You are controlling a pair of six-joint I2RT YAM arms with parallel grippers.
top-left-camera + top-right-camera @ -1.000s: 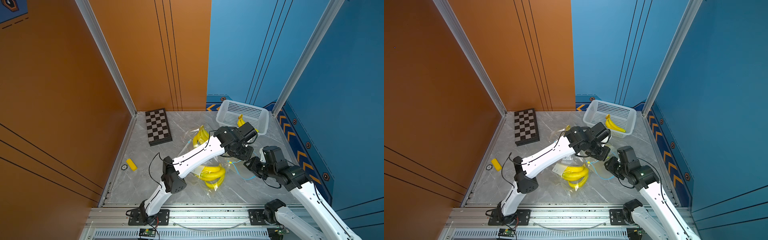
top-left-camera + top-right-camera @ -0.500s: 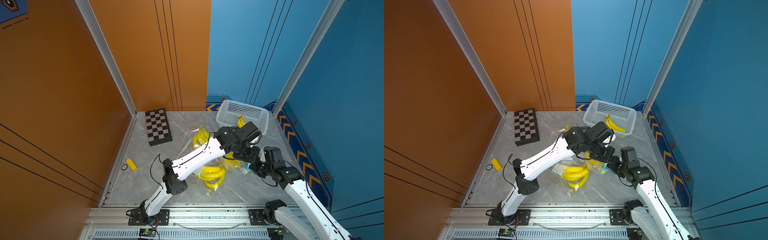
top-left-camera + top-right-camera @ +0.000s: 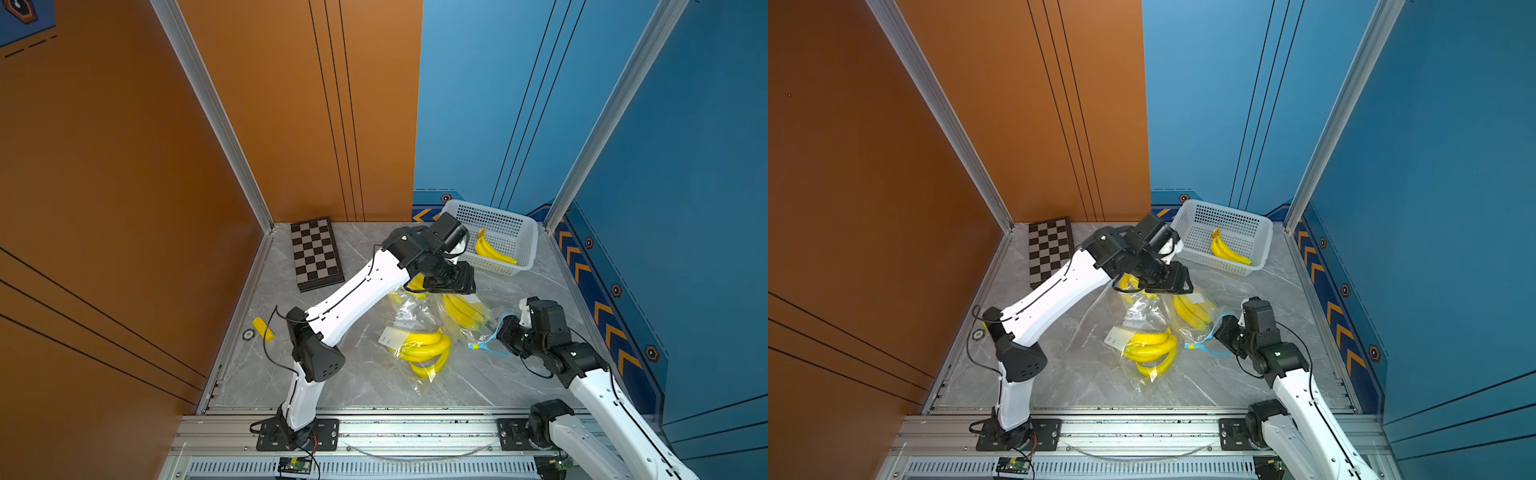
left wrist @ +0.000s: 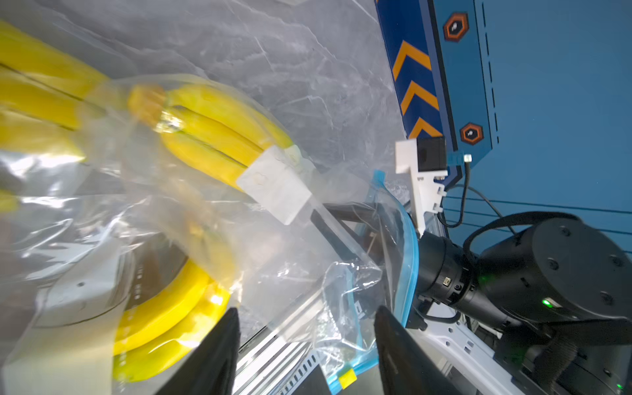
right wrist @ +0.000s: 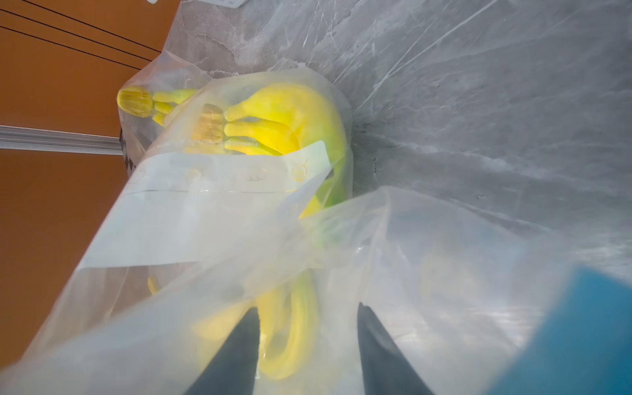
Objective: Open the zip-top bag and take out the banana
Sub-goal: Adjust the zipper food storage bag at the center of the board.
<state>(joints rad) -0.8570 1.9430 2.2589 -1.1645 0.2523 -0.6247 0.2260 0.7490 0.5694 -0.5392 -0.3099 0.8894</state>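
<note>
Grey marble-patterned table point(image 3: 365, 386) was seen from above, with both arms mounted at its 6 o'clock edge. Several clear bags lay bunched near the centre, each with yellow bananas inside. The zip-top bag point(image 3: 473, 328) being worked lay just toward 3 o'clock of centre, and its blue zip rim point(image 4: 415, 260) curled up against the right end effector point(image 3: 500, 333). In the left wrist view that rim was parted into a loop, so the mouth looked at least partly open. The right end effector's fingers point(image 5: 239, 355) were spread with a clear gap between them. They appeared to sit inside the mouth with hazy film draped over them, and pinched nothing that could be made out. The banana point(image 3: 463, 311), a bunch, lay inside that bag on the table, ungripped. The left end effector point(image 3: 453, 291) hung well above the bag's far end, at the 12 o'clock side, with its fingers spread and empty. A second bagged bunch point(image 3: 422, 351) lay toward 6 o'clock of centre. A white basket point(image 3: 525, 245) at 1 o'clock held another bunch, and a chessboard point(image 3: 316, 253) lay at 11 o'clock. By these views the opening was largely done; reaching in, gripping the bunch and drawing it out were left
</note>
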